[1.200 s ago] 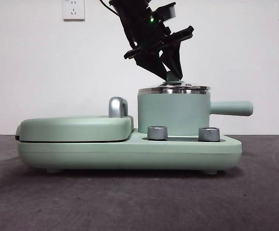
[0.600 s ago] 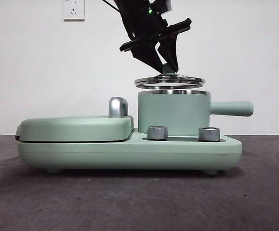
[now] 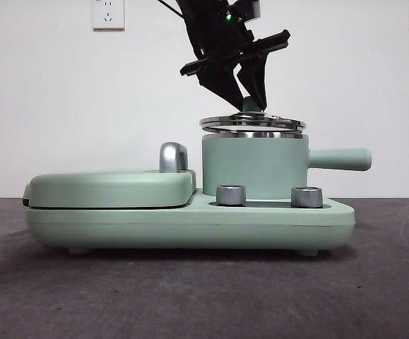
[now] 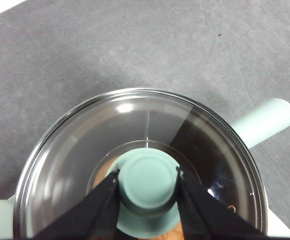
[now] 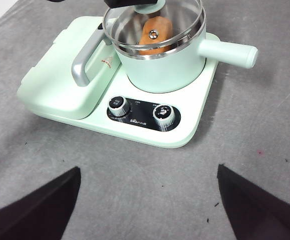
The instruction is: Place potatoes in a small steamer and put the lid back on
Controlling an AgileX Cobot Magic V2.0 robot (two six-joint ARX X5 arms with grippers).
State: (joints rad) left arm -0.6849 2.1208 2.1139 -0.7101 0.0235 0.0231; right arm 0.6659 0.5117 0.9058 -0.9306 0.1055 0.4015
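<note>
Left gripper (image 4: 148,186) clamped on knob of the lid (image 3: 252,124), held just above the small steamer (image 3: 253,166), slightly tilted — not yet seated. Right gripper (image 5: 147,200) waits, jaws apart, well clear. Risk: lid set down off-centre, w/ steel rim catching pot rim, or knob slipping from jaws. Contents: one potato (image 5: 153,34) lies inside the pot, seen through the glass — nothing else visible.

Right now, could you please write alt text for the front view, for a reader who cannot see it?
The black left gripper, reaching down from above, grips the green knob of the round glass lid, held just above the steel-rimmed mint-green steamer pot. The pot's straight handle points right; beside it lies the flat green griddle cover.
</note>
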